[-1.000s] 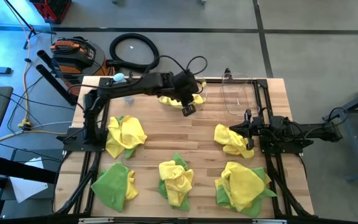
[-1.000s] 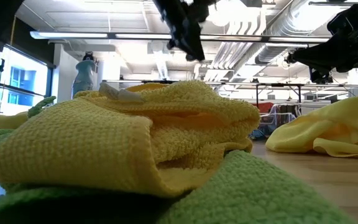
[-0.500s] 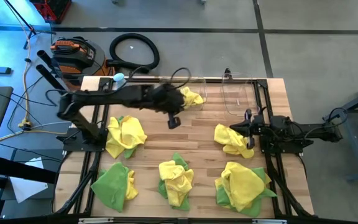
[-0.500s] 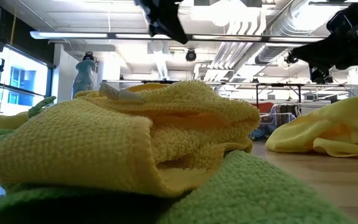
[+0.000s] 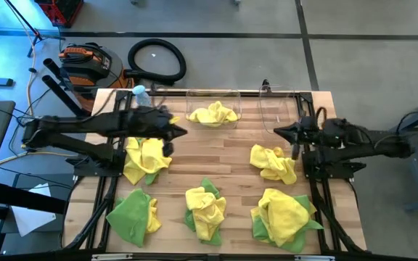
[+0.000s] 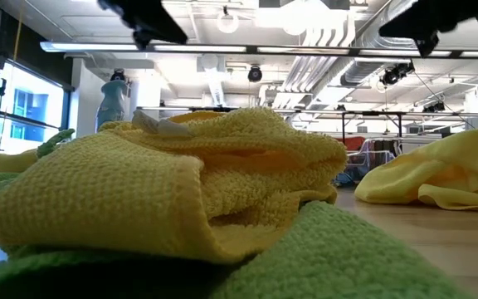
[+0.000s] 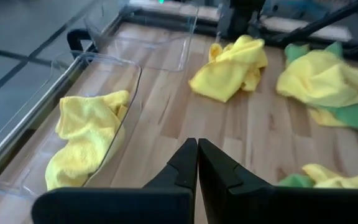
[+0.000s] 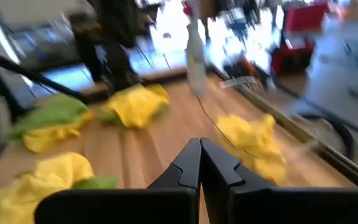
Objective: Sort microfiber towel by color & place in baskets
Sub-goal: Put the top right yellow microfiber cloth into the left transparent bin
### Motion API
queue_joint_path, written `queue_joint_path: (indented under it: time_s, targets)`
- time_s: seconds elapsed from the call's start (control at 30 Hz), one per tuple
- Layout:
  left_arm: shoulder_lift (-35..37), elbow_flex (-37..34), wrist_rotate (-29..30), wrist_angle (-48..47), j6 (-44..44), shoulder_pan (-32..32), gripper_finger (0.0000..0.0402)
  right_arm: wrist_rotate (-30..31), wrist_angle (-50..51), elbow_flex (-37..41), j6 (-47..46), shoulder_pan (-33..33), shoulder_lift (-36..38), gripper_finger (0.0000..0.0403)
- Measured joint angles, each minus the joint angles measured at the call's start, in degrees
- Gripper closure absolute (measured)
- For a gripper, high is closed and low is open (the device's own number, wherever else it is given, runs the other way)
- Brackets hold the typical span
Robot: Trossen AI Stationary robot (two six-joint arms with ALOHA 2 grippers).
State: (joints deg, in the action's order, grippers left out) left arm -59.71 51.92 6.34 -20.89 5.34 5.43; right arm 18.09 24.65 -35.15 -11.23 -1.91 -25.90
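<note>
Swinging back from the wider basket [image 5: 213,110], where a yellow towel [image 5: 212,114] now lies behind its pinched-shut, empty jaws, the left gripper [image 5: 170,135] hovers beside the next yellow towel pile [image 5: 146,158]; the right gripper [image 5: 294,138], also closed on nothing, has lifted beside the empty narrow basket [image 5: 277,112]

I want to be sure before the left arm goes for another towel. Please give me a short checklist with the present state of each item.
1. Left hand empty, fingers shut: ok, must open first.
2. Yellow towel lies inside the wider basket: ok.
3. Narrower basket holds nothing: ok.
4. Mixed towel pile close to the left hand: ok.
5. Right hand shut, empty, clear of the left arm: ok.
</note>
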Motion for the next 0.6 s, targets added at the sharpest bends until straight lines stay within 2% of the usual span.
queue_joint_path:
  time_s: [0.13,0.33,0.47,0.6]
  targets:
    - [8.0,-5.2,-0.1,1.3,0.0,0.0,0.0401,1.4,12.4,-12.8,-9.2,0.0,-13.6,0.0403]
    - [16.5,-10.0,-0.2,1.5,-2.5,0.0,0.0401,0.7,36.9,-30.0,-26.0,-0.1,-32.1,0.0403]
    - [19.9,-12.3,-0.2,1.2,-3.5,0.0,0.0401,-1.7,48.5,-36.9,-35.0,-2.4,-40.6,0.0403]
    - [21.6,-14.2,-0.2,1.4,-3.5,0.0,0.0401,-3.3,53.9,-39.1,-45.3,-7.0,-45.1,0.0403]
